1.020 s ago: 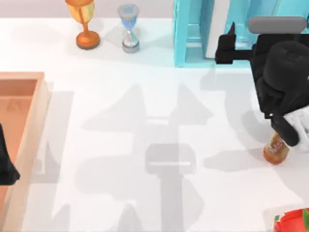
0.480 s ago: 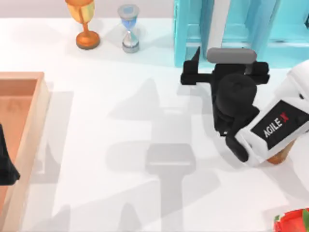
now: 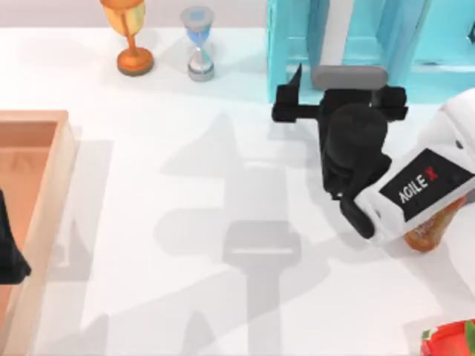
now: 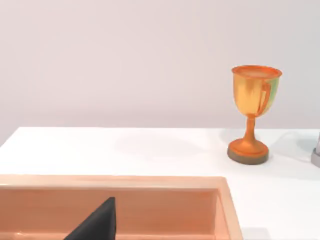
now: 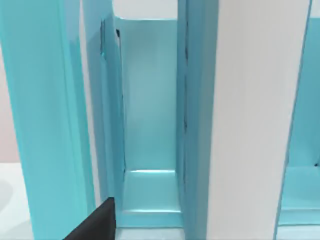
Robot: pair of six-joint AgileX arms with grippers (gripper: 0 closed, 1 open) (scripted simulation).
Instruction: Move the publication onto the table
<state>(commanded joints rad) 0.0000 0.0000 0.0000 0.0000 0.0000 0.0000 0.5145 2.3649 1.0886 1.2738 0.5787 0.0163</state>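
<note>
- While standing upright in the turquoise shelf (image 3: 286,44), one book (image 3: 335,33) is showing its white page edges (image 5: 250,120), long axis vertical.
- Right gripper (image 3: 338,100) is hovering directly before the book, jaws spread, gripping nothing; the book is lying straight ahead.
- Left gripper (image 3: 9,252) is sitting parked over one wooden tray (image 3: 44,122), far off; whether open or closed, cannot tell.
- White table (image 3: 185,222) is bearing one trophy (image 3: 130,33), one hourglass (image 3: 198,44), one bottle (image 3: 430,226).
</note>
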